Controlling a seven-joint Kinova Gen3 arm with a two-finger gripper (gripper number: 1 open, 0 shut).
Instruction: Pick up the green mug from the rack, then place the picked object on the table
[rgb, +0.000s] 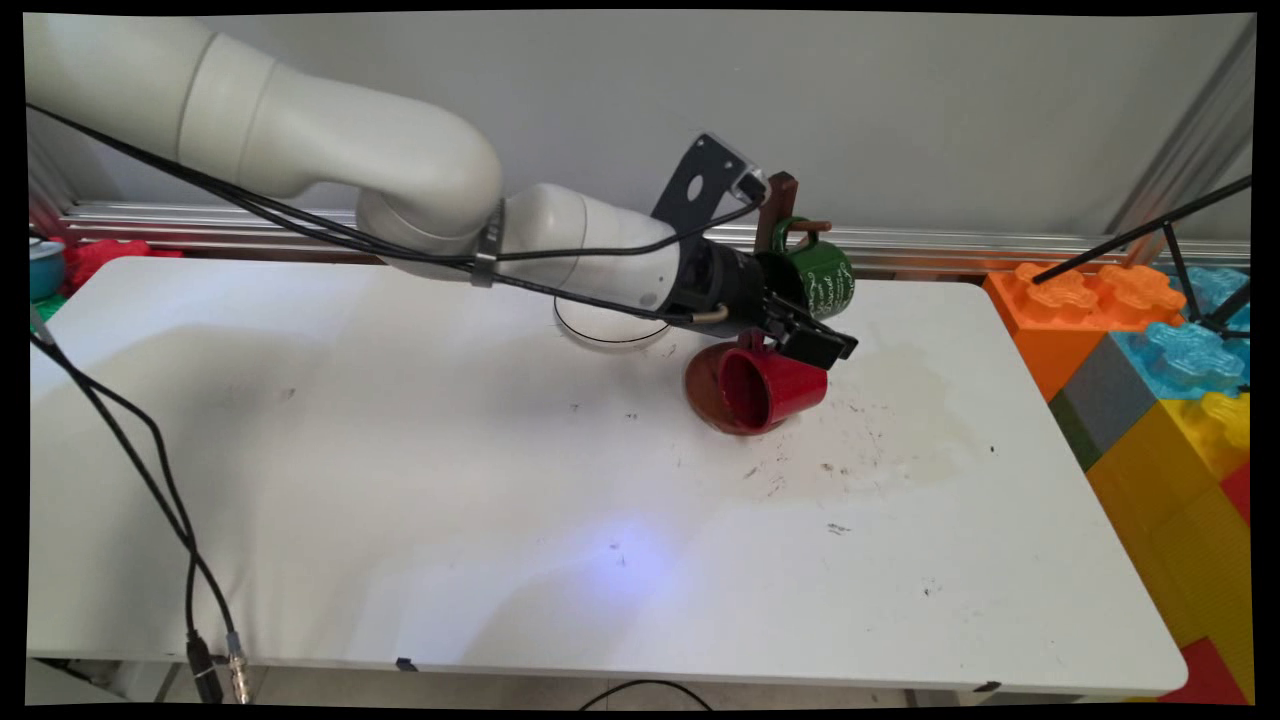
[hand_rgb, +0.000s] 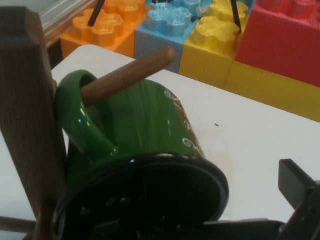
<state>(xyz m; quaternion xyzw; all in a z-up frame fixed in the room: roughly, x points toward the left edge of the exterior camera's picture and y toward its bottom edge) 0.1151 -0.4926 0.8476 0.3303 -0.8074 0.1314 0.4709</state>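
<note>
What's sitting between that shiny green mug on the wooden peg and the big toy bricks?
Only bare white table lies between the glossy green mug and the big plastic toy bricks, seen in the hand view.

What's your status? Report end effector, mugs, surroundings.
End effector at red mug, gripper open. Red mug tilted over brown rack base. Green mug hanging by its handle on wooden peg. Toy blocks right.

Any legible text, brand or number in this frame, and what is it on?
Green mug: white lettering on its side, too small and blurred to read in either view.
Nothing else shows writing: not the red mug, not the gripper, not the toy bricks.
</note>
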